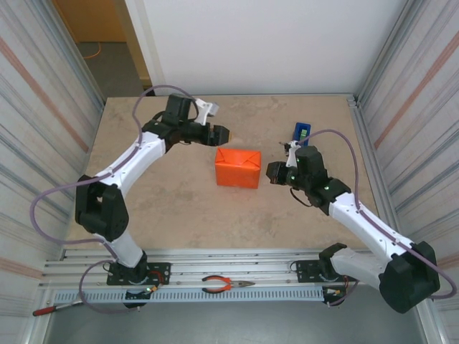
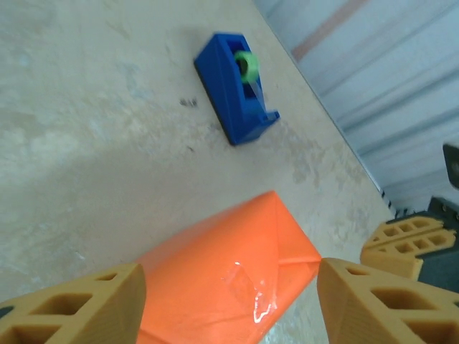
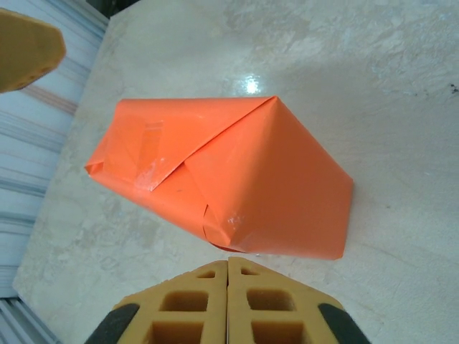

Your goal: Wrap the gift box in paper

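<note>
Where the worktop (image 1: 172, 208) lies barest, near its middle, the gift box (image 1: 237, 167) sits as a compact orange block. It is fully covered by the paper (image 3: 215, 172), whose flaps meet in creased diagonal edges on the end face under shiny tape patches (image 3: 147, 154). Open surface surrounds the block on its near and left sides. At the far right stands a blue tape dispenser (image 1: 302, 132), near the box but apart from it.

The left gripper (image 1: 221, 134) hangs just beyond the box's far left corner, its fingers (image 2: 86, 304) spread wide and gripping nothing. The right gripper (image 1: 271, 173) points at the box's right end from just beside it, its fingers (image 3: 186, 308) pressed together on nothing; whether the tips touch the paper cannot be told.

Corrugated walls (image 1: 43, 107) close off the worktop's left and right edges. Orange-handled pliers (image 1: 226, 285) lie on the rail (image 1: 237, 266) along the near edge.
</note>
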